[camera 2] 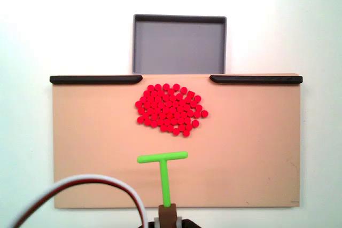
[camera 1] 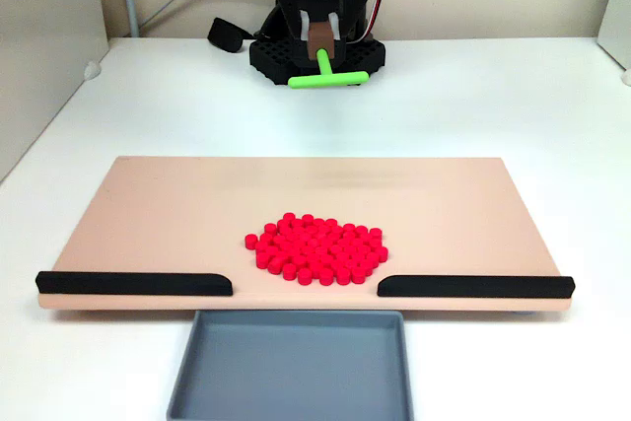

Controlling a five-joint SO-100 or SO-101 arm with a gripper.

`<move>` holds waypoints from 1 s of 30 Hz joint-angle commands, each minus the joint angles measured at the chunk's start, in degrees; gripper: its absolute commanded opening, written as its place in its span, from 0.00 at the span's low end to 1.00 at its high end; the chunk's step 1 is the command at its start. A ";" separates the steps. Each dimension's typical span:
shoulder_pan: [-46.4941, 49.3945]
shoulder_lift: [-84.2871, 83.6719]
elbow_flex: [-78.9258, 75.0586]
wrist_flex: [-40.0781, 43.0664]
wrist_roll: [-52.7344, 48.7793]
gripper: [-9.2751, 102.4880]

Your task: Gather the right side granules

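The granules are a tight cluster of small bright red cylinders. They lie on the tan board, by the gap between its two black rails. My gripper is at the arm's end of the board, shut on the stem of a green T-shaped stick. The stick's crossbar points toward the cluster and stays well apart from it, touching no granule.
A grey tray stands just past the gap between the black rails. The black arm base is behind the board. A white and red cable arcs over the board's near corner. White table all around.
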 commanded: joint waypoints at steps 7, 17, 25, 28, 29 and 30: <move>0.26 -1.32 -1.41 -0.35 -6.06 0.08; 3.34 -2.02 -1.49 -2.37 -22.94 0.08; 8.70 -2.37 -1.49 -5.45 -42.98 0.08; 10.02 -2.46 -0.62 -5.01 -52.03 0.08; 10.63 -2.81 -0.62 -5.01 -54.32 0.08; 11.43 -3.16 -0.62 -4.83 -57.57 0.08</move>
